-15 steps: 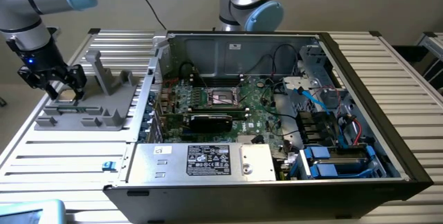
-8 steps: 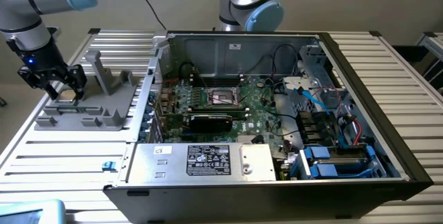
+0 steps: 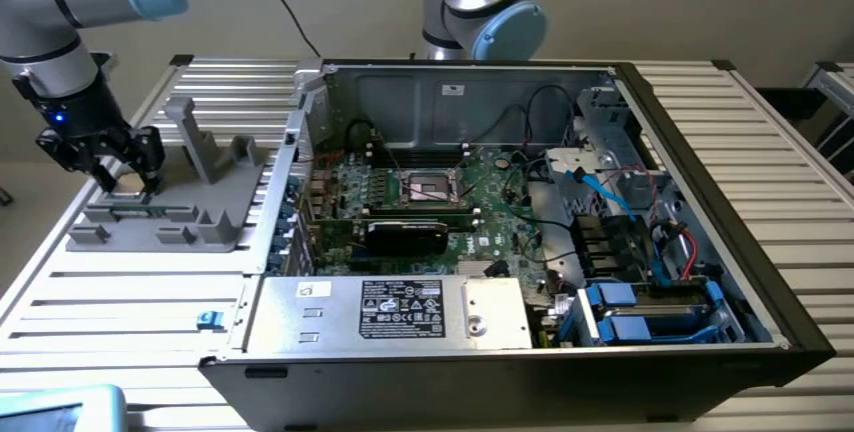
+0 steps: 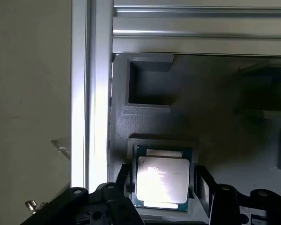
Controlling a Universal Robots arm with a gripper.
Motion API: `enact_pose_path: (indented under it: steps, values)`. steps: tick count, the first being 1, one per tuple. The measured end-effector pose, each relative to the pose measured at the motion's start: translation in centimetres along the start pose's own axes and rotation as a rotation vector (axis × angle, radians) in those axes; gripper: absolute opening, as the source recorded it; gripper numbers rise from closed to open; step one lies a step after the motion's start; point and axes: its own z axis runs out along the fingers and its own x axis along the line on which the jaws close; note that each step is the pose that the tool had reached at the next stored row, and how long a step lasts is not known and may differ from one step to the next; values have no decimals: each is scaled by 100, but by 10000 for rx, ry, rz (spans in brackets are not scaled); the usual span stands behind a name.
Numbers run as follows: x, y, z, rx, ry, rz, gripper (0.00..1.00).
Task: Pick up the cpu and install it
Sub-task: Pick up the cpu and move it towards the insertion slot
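A robotics lab: robot arm [image 3: 54, 12] beside opened computer case [image 3: 454, 102].

Grey fixture uprights [image 3: 187, 137] stand near the hand [image 3: 123, 188]; room above is free.

No wording can be read at this moment. A black-and-white label [image 3: 400, 309] sits on the silver power supply [image 3: 497, 314] at the front of the open computer case [image 3: 747, 252], its print and rows of symbols too fine to make out. A small white sticker [image 3: 316, 289] lies just beside it, equally illegible. Faint etched lines cross the metal top of the cpu [image 4: 163, 182], washed out by glare.
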Motion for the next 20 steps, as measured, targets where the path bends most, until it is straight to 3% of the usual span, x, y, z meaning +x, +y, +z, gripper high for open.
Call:
enact_pose_path:
  steps: [14,20]
  values:
    - [-14,1,-25,-3,85,1,66]
    - [-15,1,-25,-33,145,0,66]
